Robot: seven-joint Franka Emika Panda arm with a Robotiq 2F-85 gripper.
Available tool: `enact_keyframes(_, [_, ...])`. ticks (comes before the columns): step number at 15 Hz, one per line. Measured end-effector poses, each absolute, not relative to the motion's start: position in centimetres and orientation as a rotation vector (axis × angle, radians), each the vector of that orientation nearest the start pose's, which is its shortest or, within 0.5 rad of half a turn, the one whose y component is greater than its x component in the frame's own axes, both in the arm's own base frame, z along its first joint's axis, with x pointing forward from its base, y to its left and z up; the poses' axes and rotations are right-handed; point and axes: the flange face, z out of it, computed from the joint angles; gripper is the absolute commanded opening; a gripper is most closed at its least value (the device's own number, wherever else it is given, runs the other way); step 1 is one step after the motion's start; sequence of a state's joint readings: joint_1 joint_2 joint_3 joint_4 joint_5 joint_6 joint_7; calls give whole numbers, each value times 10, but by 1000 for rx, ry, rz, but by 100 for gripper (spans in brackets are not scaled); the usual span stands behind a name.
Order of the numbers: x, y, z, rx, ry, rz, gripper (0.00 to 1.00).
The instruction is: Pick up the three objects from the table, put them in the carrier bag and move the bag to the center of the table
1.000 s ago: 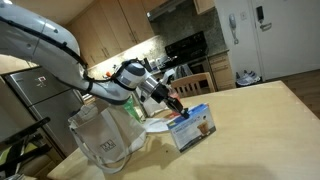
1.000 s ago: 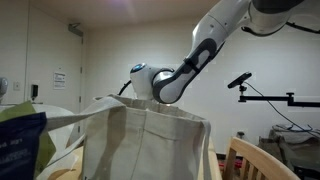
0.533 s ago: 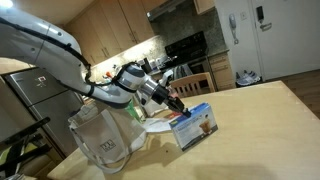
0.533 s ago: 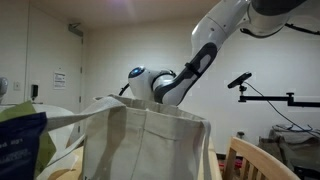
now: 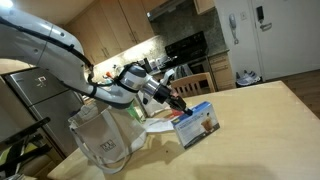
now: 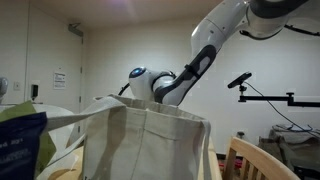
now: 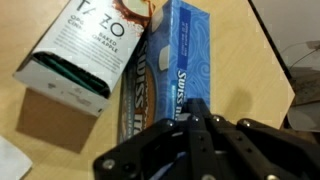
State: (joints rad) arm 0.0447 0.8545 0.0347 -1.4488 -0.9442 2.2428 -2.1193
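The light-blue carton (image 5: 198,124) stands tilted on the light-wood table (image 5: 260,125). In the wrist view its blue side (image 7: 190,50) fills the middle. My gripper (image 5: 179,103) comes down on its top edge, and the fingers (image 7: 196,112) look closed on it. A pale box with a dark green end (image 7: 80,50) lies right beside the carton. The whitish carrier bag (image 5: 103,142) stands open to the left of my gripper and fills the near part of an exterior view (image 6: 140,140). I can make out the red-and-white packet behind the carton.
Kitchen cabinets and a dark stove (image 5: 190,50) stand behind the table. A wooden chair back (image 6: 265,160) and a camera on a stand (image 6: 240,82) are beside the bag. A dark blue and yellow item (image 6: 20,140) sits at the frame's edge.
My gripper and the light-blue carton have shifted slightly to the right together. The bag has not moved.
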Motion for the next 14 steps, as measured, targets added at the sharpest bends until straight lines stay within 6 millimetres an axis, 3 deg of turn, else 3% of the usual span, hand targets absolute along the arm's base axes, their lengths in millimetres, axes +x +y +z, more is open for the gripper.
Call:
enact_keyframes(6, [734,-10,198,656,2656,-487,0])
enact_keyframes(14, [732,-53,206,915,2615,35,0])
